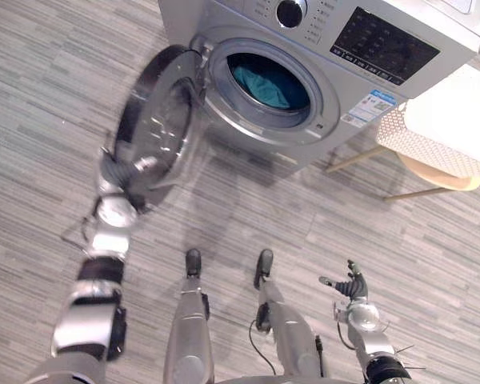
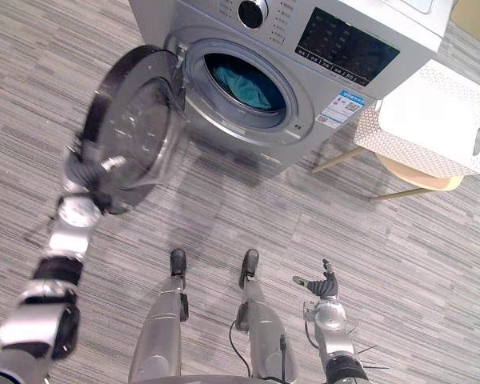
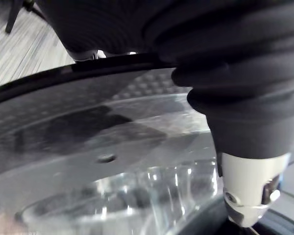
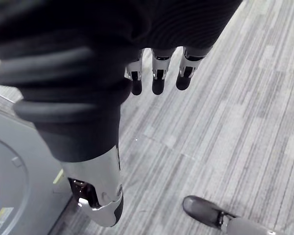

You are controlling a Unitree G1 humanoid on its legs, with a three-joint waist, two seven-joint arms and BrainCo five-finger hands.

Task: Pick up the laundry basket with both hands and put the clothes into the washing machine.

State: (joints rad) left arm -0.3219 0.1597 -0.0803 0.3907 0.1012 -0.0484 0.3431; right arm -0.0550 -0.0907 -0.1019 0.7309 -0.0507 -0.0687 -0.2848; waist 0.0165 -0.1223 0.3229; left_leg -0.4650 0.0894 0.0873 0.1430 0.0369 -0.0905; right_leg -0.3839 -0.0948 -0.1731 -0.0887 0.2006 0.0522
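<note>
Left hand (image 1: 118,172) is found at the lower rim of the open door (image 1: 156,120) of the washing machine (image 1: 384,48); whether it grips cannot be told. Right hand (image 1: 352,286) is held low over the floor (image 1: 432,264), fingers relaxed, empty. Teal clothes (image 1: 268,86) are lodged inside the machine. The laundry basket (image 1: 436,128) is set on a stool (image 1: 444,180) beside it. The basket is judged light, stiff plastic, best taken at opposite rims.
</note>
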